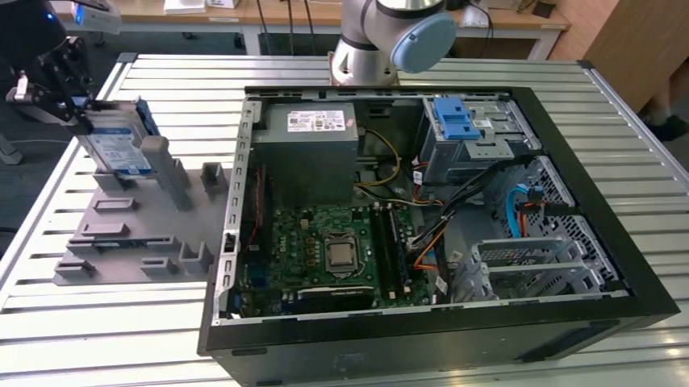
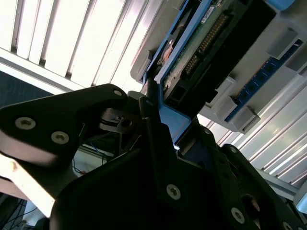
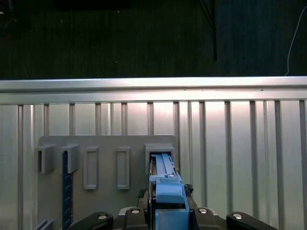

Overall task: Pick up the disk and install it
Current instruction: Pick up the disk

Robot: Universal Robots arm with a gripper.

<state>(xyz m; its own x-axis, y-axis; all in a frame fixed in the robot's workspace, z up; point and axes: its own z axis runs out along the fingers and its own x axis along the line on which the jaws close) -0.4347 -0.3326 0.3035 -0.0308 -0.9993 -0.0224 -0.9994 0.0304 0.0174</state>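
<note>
- Exterior view: my black two-finger gripper [image 1: 73, 111] sits at the exterior view's left, closed onto the upper edge of the flat silver-grey metal disk with its blue-and-white label and blue plastic side rails [image 1: 116, 147]. The disk stands on edge in the grey plastic holding rack [image 1: 140, 242] on the slatted metal table [image 1: 97, 339], well apart from the open black tower computer case [image 1: 409, 355]
- I judge the step in hand to be drawing the disk out of its rack slot. A tall grey post [image 1: 156, 161] of the rack stands just beside the disk, so I'd want a straight pull along the slot, with no sideways swing until the lower edge is free
- Second wrist view: the gripper [image 2: 160, 112] has its dark fingers [image 2: 149, 120] pinching the blue rail, and the disk's [image 2: 206, 38] green circuit-board side shows beyond. The hold looks narrow, on the rail rather than the metal body, so I'd go slowly and avoid any twist, or the disk could pivot in the grip
- First wrist view: the gripper [image 3: 169, 190] has the blue rail centred between its fingers, and the disk [image 3: 165, 167] runs from it into the rack's [image 3: 105, 143] end pocket [image 3: 160, 149]. Rail and pocket look lined up, and I'd hold that line so the rail doesn't bind on the pocket walls
</note>
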